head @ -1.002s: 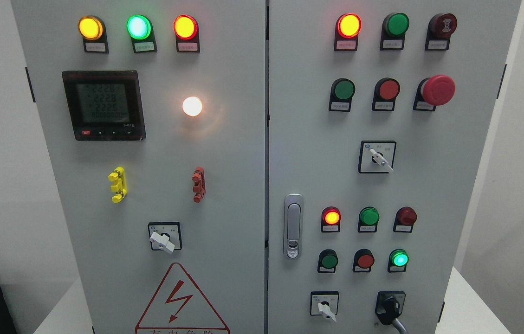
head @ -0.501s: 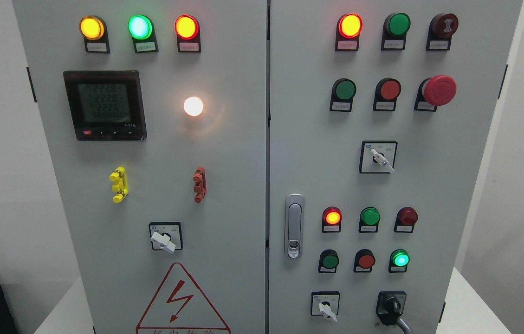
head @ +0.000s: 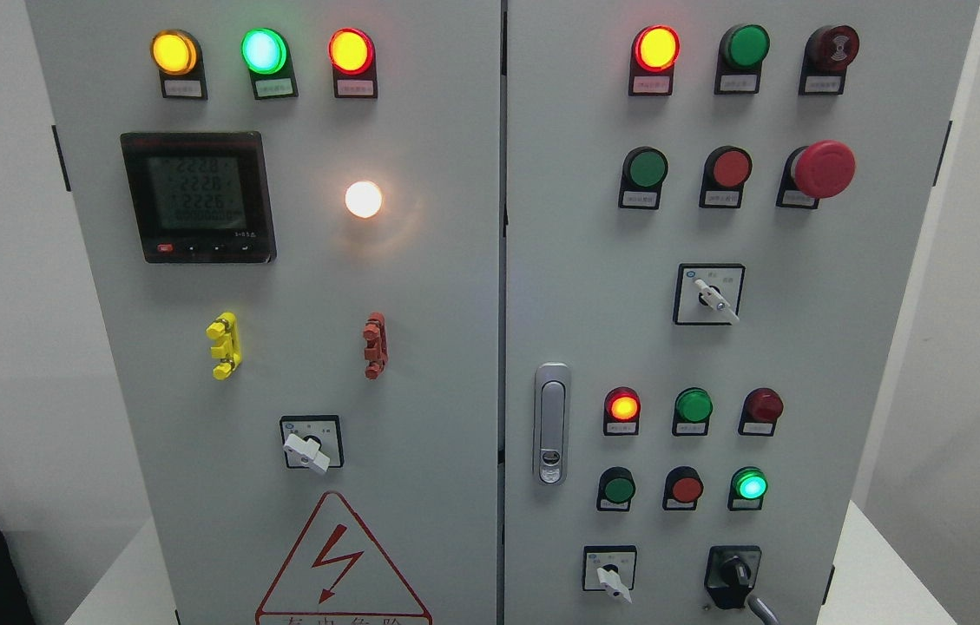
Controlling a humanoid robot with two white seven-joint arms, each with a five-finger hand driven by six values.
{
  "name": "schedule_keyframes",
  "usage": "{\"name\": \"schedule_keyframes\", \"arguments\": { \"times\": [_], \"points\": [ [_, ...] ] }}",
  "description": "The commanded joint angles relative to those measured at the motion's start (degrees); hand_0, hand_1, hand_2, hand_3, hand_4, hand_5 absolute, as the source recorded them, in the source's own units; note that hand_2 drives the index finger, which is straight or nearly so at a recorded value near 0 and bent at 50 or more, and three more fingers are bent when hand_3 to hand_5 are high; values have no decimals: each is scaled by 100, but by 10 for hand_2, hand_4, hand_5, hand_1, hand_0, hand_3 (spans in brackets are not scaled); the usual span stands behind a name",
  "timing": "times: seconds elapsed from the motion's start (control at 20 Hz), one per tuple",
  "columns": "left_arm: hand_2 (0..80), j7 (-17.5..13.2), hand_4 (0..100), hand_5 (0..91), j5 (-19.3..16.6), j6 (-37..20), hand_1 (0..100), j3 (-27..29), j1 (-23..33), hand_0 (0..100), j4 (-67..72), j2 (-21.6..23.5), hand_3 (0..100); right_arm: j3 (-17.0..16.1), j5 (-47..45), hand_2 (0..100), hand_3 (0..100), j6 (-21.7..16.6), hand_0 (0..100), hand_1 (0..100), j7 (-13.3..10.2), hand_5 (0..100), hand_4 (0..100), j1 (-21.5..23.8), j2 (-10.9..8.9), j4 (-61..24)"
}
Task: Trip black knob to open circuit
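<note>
The black knob (head: 733, 575) sits on a black square plate at the bottom right of the grey cabinet's right door (head: 802, 347), close to the picture's lower edge. Its handle looks tilted toward the lower right. A thin grey piece (head: 766, 612) pokes up from the bottom edge just below and right of the knob, apart from it by a small gap. It may be a fingertip of my right hand, but too little shows to be sure. My left hand does not show.
White-handled selector switches (head: 614, 580), (head: 713, 297), (head: 307, 450) sit on both doors. A red mushroom button (head: 823, 168) sticks out at upper right. A silver door latch (head: 550, 423) stands left of the lamp rows. Yellow (head: 223, 346) and red (head: 375, 345) clips protrude on the left door.
The whole panel has drifted a few pixels to the right in the picture. The grey piece below the black knob has slid further right and lower, away from the knob.
</note>
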Motion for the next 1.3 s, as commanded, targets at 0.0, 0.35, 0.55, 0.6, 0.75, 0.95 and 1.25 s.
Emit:
{"name": "schedule_keyframes", "arguments": {
  "times": [0.0,0.35,0.55,0.6,0.75,0.95,1.25],
  "points": [
    [0,0,0,0,0,0,389,-1,0,120,-144,0,0,-45,-19,77,1000,-17,0,33,-4,901,975,31,-4,-28],
    [0,0,0,0,0,0,389,-1,0,120,-144,0,0,-10,-80,63,971,-35,0,23,5,743,833,242,5,-212],
    [0,0,0,0,0,9,389,-1,0,120,-144,0,0,17,-89,53,857,-79,0,19,14,649,700,470,14,-396],
    [0,0,0,0,0,0,389,-1,0,120,-144,0,0,17,-89,51,748,-79,0,18,14,576,612,532,5,-458],
    [0,0,0,0,0,0,389,-1,0,120,-144,0,0,26,-89,48,526,-140,0,14,83,416,416,804,-12,-668],
    [0,0,0,0,0,0,389,-1,0,120,-144,0,0,43,-89,33,299,-175,0,0,286,276,237,1191,-109,-923],
    [0,0,0,0,0,0,389,-1,0,120,-144,0,0,26,-107,21,113,-386,0,0,295,92,85,1455,-276,-1047]
  ]
}}
